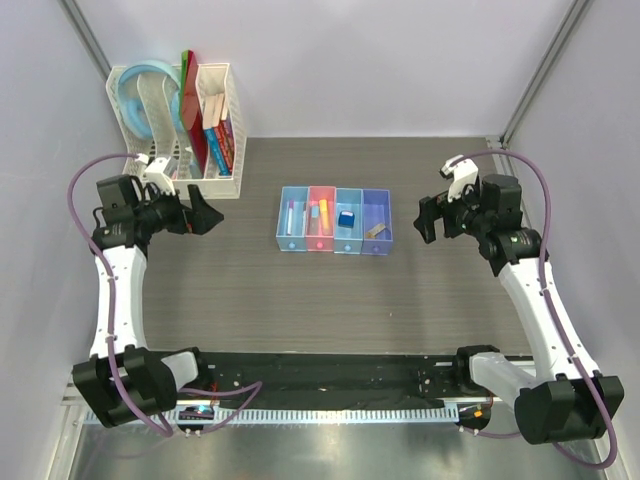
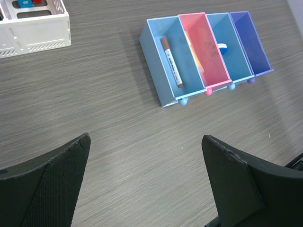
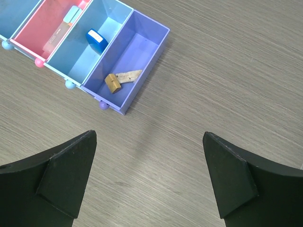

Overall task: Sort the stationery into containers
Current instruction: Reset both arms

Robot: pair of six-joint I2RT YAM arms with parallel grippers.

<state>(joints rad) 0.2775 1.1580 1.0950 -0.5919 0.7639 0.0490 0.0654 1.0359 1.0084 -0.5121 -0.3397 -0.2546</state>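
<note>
Your left fingers (image 2: 52,184) fill the bottom of the left wrist view, spread wide with nothing between them. Your right fingers (image 3: 61,179) gape just as wide and are equally bare. Both pairs hang above the desk (image 1: 230,290), one well off each end of the row of 4 bins (image 1: 377,205).

Counting from the row's left end:
- Bin 1, light blue, holds two pens (image 2: 170,61).
- Bin 2, pink, holds the grey stick (image 3: 59,34) with its light-blue tip, and the orange-yellow piece (image 1: 323,211) beside it. Their exact lie is hard to make out, since the pink wall hides part of them.
- Bin 3, light blue, holds the dark-blue block (image 3: 96,41).
- Bin 4, violet, holds the golden-brown block and the pale tan strip (image 3: 122,79).

Beyond the row's left end stands the white rack (image 2: 38,33), which is no part of this job.

You appear to be at the closing step, as no loose stationery shows on the desk around the row. I judge that the next move needs no grasp. Check that bin 2 is meant to hold 2 pieces, then draw both arms back from the row without brushing its walls.
</note>
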